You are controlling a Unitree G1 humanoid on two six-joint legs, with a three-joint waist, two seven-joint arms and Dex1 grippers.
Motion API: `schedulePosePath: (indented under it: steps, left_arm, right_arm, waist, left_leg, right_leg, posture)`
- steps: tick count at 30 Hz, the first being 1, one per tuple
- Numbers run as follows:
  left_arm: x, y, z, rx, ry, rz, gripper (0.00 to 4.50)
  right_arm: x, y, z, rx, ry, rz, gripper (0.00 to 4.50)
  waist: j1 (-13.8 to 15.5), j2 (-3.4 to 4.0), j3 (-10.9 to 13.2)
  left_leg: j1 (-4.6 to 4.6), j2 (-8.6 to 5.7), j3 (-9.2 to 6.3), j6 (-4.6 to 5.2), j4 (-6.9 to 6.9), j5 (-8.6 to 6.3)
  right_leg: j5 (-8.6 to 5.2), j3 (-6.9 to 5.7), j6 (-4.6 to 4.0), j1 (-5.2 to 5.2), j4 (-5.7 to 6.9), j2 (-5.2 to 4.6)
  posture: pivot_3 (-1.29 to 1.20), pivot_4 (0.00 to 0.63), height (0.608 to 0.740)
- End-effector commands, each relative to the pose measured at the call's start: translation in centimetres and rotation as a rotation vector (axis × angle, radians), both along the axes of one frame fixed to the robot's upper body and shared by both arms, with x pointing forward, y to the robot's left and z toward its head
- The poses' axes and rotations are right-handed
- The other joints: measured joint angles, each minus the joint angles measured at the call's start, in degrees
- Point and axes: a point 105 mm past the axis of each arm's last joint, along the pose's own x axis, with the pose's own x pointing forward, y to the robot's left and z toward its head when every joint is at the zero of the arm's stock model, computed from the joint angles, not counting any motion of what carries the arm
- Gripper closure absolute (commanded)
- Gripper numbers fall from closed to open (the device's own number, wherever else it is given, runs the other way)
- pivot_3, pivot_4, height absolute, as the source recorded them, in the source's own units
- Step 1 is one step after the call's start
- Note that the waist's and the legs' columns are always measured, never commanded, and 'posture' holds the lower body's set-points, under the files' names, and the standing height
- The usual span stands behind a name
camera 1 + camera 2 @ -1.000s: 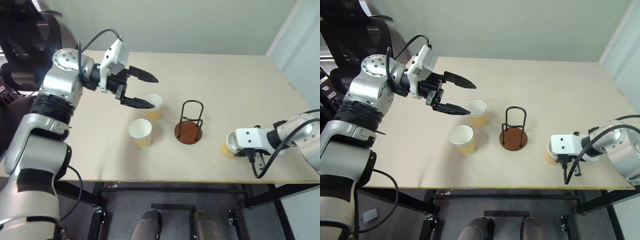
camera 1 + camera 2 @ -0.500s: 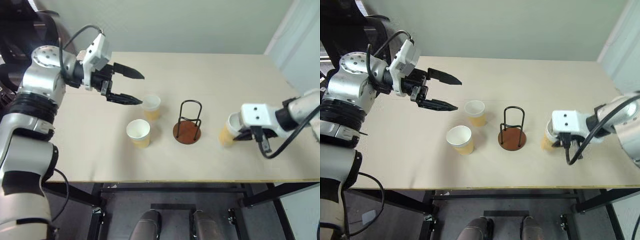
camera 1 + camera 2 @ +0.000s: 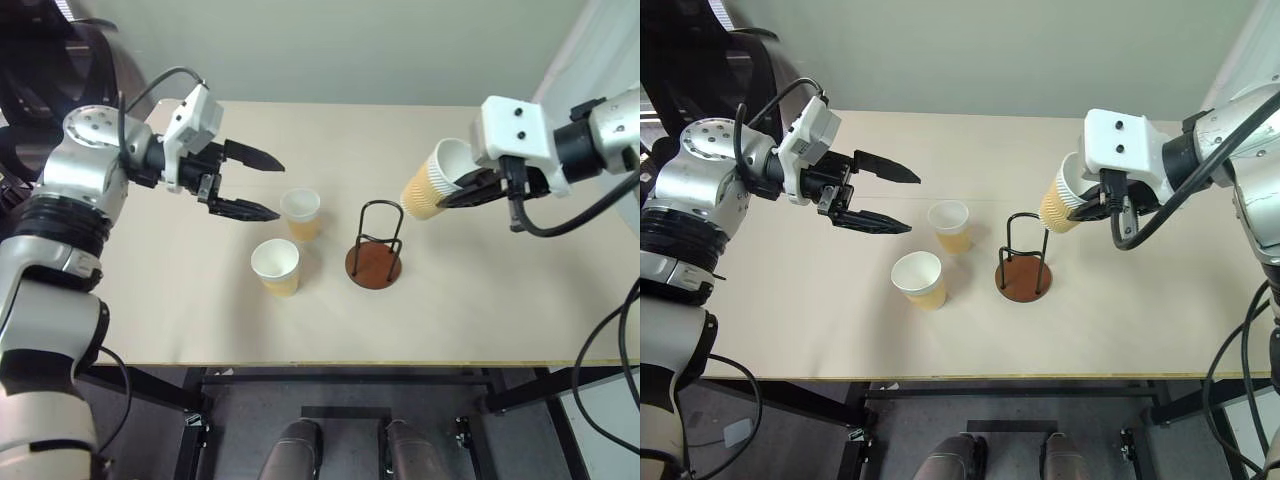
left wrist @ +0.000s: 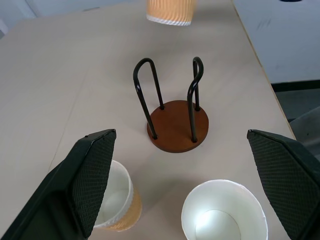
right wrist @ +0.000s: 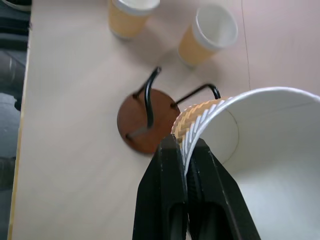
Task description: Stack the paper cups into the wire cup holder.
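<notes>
While the right tool (image 3: pixel 1092 205) pinches the wall of 1 paper cup (image 3: pixel 1064 197) between closed fingers, aloft and tilted just above the wire cup holder (image 3: pixel 1025 255), level the cup base-down, centre it over the loops, then lower it to the disc base. The left tool (image 3: pixel 885 198) hangs fully spread and empty near the 2 cups (image 3: pixel 935 252) standing on the table (image 3: pixel 1160 300). No readable brand, label or writing.
</notes>
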Motion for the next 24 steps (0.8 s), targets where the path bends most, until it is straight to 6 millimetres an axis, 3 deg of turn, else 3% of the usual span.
schedulePosePath:
  steps: [1,9,24]
  left_arm:
    - [-0.4,0.2,2.4,-0.028,-0.072,-0.021,0.00]
    - [-0.4,0.4,2.8,-0.038,-0.085,-0.011,0.00]
    - [-0.7,0.6,2.8,-0.033,-0.081,-0.012,0.00]
  right_arm:
    - [0.0,0.8,0.8,0.008,-0.036,0.014,4.48]
    - [1.6,2.9,-1.7,-0.009,-0.014,0.063,4.48]
    - [3.2,2.8,-3.5,-0.103,-0.050,0.089,4.48]
  waist:
    - [0.0,0.01,0.0]
    - [0.0,-0.02,0.0]
    - [-0.2,0.00,0.0]
  left_leg:
    - [-0.04,0.06,-0.08,-0.01,0.00,0.01]
    - [-0.06,0.01,-0.06,-0.04,-0.09,0.02]
    - [-0.04,0.23,0.01,-0.09,-0.16,0.05]
  right_leg:
    - [-0.01,0.05,-0.01,-0.01,0.01,-0.08]
    - [-0.06,-0.02,-0.13,-0.09,0.01,-0.05]
    - [-0.05,-0.04,-0.25,-0.14,0.04,-0.02]
  posture:
    - [0.00,0.150,0.740]
    - [0.00,0.150,0.740]
    - [0.00,0.150,0.740]
